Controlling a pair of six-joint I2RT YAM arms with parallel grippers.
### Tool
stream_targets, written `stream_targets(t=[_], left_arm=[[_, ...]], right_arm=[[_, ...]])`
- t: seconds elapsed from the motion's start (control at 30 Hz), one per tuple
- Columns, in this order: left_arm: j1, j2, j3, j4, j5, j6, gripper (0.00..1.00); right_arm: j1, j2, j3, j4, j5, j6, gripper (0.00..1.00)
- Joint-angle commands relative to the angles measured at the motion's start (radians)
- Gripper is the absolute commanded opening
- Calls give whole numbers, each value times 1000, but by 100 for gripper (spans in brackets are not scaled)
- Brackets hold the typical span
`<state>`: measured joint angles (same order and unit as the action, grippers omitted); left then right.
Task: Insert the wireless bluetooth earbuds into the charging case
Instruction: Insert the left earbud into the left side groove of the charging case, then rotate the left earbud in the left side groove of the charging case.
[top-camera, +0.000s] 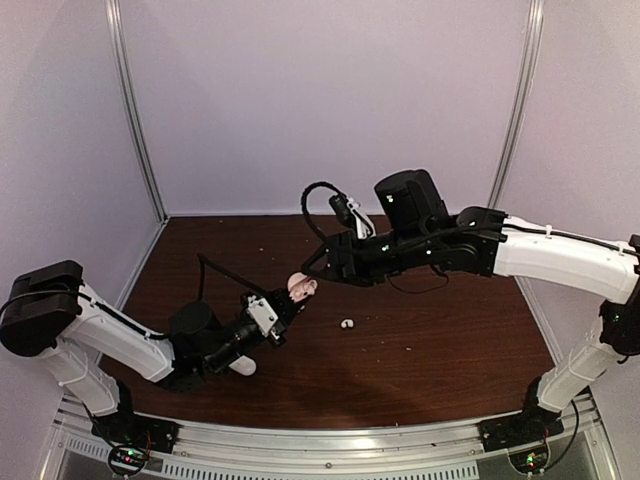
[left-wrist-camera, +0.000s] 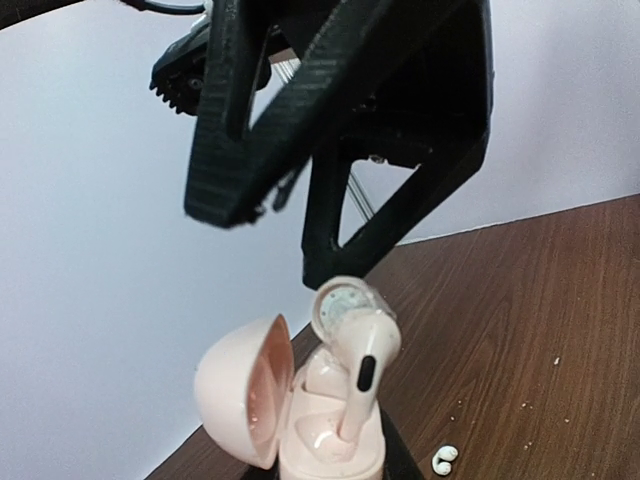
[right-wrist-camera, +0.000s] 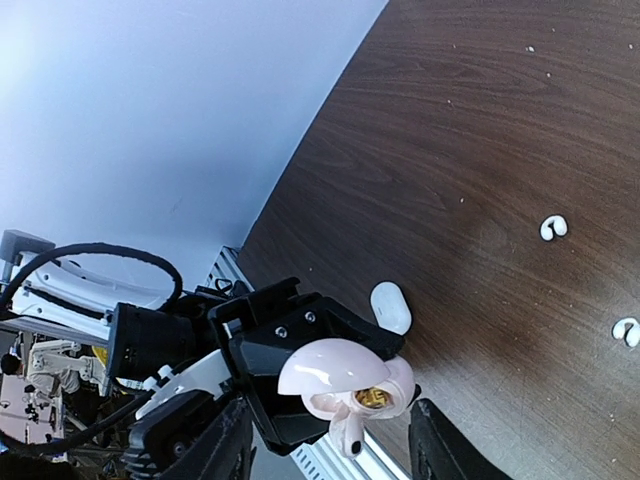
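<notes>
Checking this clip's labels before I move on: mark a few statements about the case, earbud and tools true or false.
1. The left tool holds the pink charging case, lid open. True.
2. An earbud stands stem-down in that case. True.
3. The right tool is clamped shut on the earbud. False: its fingers stand apart.
4. The white oval case sits in the right tool. False: it lies on the table.

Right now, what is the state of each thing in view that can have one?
charging case: lid open, held by left gripper
earbud: stem in case, sticking out
right gripper: open above earbud
white oval case: closed, lying on table
two white bits: loose on table
</notes>
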<state>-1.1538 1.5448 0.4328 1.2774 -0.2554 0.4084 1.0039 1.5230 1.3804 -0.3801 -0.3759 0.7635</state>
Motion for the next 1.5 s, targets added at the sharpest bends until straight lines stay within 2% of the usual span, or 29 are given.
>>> stream_targets(t=[0.0, 0.5, 0.97, 1.3, 1.47], left_arm=[[9, -43, 1, 32, 57, -57, 0], [43, -191, 86, -226, 326, -366, 0], [44, -183, 94, -183, 409, -442, 0], [43, -169, 92, -136, 494, -448, 0], [43, -169, 92, -132, 516, -448, 0]], right_arm=[[3, -88, -19, 62, 25, -83, 56], [39, -311, -221, 201, 116, -511, 56], [239, -304, -217, 190, 369, -790, 53], [348, -282, -231, 177, 551, -903, 53], [371, -273, -233, 175, 590, -924, 53]])
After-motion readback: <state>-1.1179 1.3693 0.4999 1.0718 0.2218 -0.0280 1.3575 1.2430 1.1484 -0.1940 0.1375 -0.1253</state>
